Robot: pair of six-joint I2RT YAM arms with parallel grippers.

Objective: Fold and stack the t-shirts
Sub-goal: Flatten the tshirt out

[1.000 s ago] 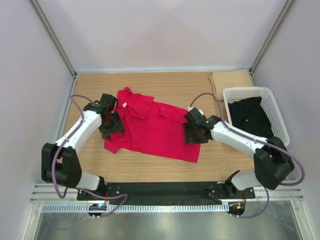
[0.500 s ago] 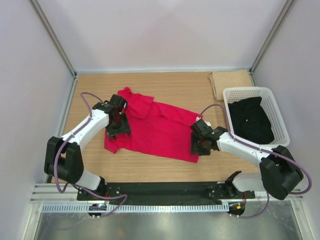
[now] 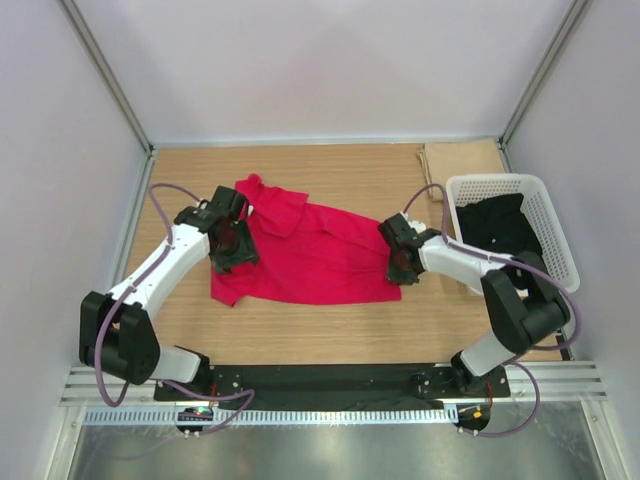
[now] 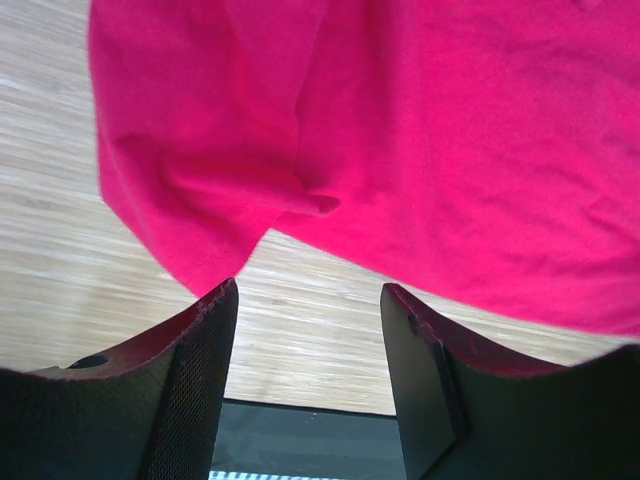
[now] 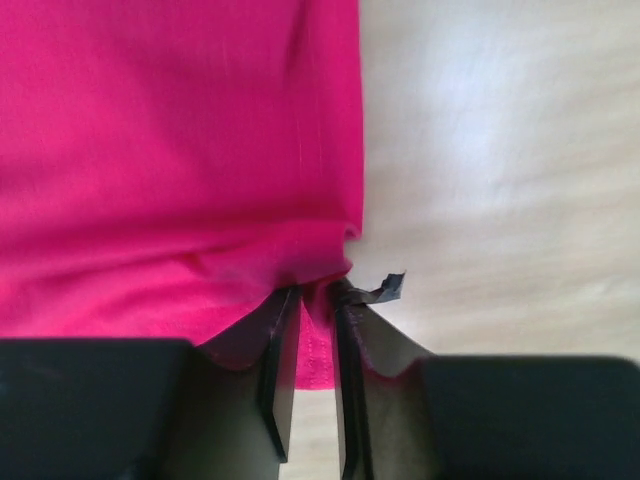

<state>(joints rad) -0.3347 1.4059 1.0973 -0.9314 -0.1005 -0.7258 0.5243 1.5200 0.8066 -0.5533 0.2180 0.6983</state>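
Note:
A bright crimson t-shirt lies spread on the wooden table, collar at the back left. My left gripper hangs open above the shirt's left edge. In the left wrist view its fingers frame bare wood, with a bunched fold of the shirt just beyond them. My right gripper is at the shirt's near right corner. In the right wrist view its jaws stand nearly together with the red hem pinched between them.
A white lattice basket stands at the right edge of the table with dark clothing inside. A tan folded sheet lies at the back right corner. Grey walls close in the sides and back.
My right gripper reached the shirt's near right corner, closed on it and drew it back toward the far side, shortening the cloth there. The left gripper shifted only slightly over the left edge.

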